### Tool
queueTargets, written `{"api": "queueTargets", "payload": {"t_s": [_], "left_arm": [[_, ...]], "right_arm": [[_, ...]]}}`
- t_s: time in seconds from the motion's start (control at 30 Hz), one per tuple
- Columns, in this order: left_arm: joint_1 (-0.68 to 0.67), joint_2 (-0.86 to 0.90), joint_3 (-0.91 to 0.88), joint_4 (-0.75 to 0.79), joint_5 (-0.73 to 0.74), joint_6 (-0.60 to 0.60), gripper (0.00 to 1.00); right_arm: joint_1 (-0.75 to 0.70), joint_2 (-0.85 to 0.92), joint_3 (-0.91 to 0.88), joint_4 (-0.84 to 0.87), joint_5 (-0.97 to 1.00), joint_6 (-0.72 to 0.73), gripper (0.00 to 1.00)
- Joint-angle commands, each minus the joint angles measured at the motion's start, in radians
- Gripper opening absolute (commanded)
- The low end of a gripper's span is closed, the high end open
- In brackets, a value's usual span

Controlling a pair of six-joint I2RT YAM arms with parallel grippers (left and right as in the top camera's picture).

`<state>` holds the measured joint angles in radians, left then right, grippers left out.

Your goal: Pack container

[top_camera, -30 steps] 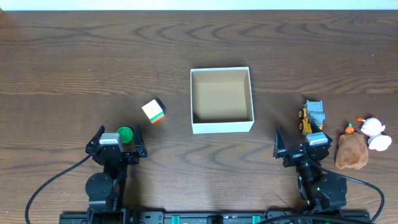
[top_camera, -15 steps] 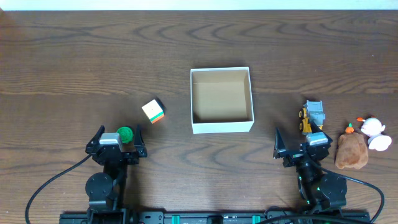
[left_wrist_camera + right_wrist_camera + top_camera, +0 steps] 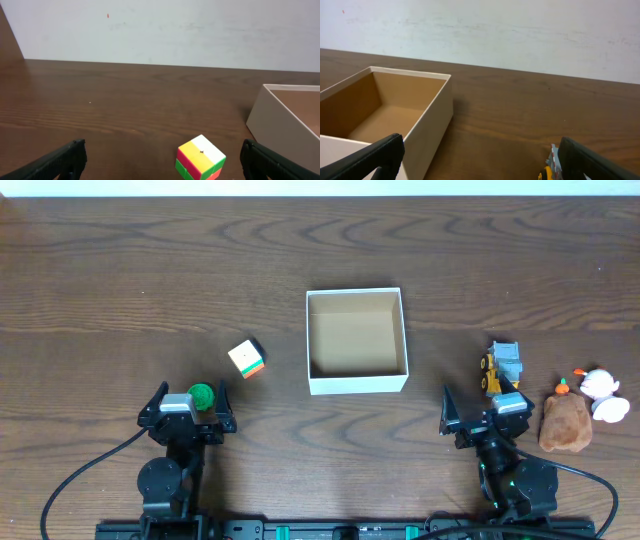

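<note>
**Two matte-black arms with grey-capped wrists**

The left arm [image 3: 163, 476] and right arm [image 3: 527, 486] are matte black all over. From above, each is built on a round, drum-like joint. Each wrist has a small pale grey block [image 3: 176, 404] on top. The left gripper [image 3: 187, 402] and right gripper [image 3: 485, 411] have thin black fingers [image 3: 55, 161]. In the wrist views these fingers appear as dull, blunt wedges at the lower corners. A thin black cable [image 3: 80, 472] curves out from the left arm, and a second cable [image 3: 590, 472] curves out from the right. A black rail [image 3: 250, 530] with small teal-green markings runs along the near edge by both bases.
</note>
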<state>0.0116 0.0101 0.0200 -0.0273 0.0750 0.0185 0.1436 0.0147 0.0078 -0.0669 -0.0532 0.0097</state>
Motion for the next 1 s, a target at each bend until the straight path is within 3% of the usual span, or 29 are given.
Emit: {"api": "queueTargets", "payload": {"t_s": [0.0,0.8,0.97], "left_arm": [[0.005,-0.005,-0.016,-0.035,0.011,-0.013,0.98],[0.005,-0.005,-0.016,-0.035,0.011,-0.014,0.98],[0.005,0.002,0.008,-0.070,0.012,-0.174,0.98]], "right_arm": [[-0.005,-0.010,-0.002,-0.003,-0.006,-0.015,0.99],[-0.005,-0.010,-0.002,0.000,-0.011,0.024,0.99],[-0.006,0.003,0.003,-0.005,0.024,0.106,0.99]]}}
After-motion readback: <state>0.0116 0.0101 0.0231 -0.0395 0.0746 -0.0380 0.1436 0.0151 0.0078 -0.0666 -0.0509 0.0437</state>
